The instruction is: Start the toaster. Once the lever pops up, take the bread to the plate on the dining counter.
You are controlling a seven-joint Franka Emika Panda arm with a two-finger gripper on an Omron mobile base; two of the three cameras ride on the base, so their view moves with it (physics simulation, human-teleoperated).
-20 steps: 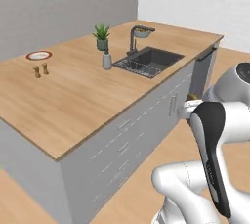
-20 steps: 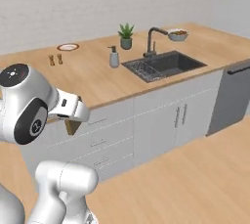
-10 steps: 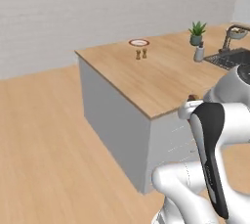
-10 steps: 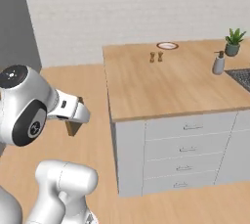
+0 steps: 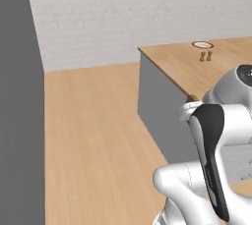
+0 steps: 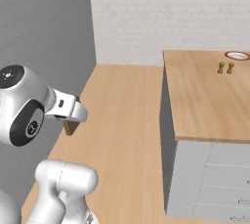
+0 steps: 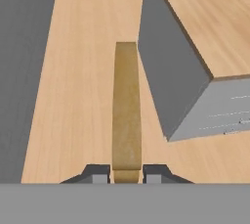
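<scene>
Tan bread (image 7: pixel 127 110) between clamped fingers (image 7: pixel 100 173)

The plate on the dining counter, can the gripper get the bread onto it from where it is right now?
Probably not yet. The gripper, shut on the bread, hangs over the floor, and the plate sits at the dining counter's far edge.

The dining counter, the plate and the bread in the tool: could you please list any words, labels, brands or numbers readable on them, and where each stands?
None: no readable text, brand, number or sign in any view.
The dining counter: plain wood top, unmarked grey sides and drawers.
The plate: red rim, white centre, no lettering.
The bread, gripped edge-on in the tool: bare crust.
Two small brown items beside the plate: too small to show any marking.
</scene>
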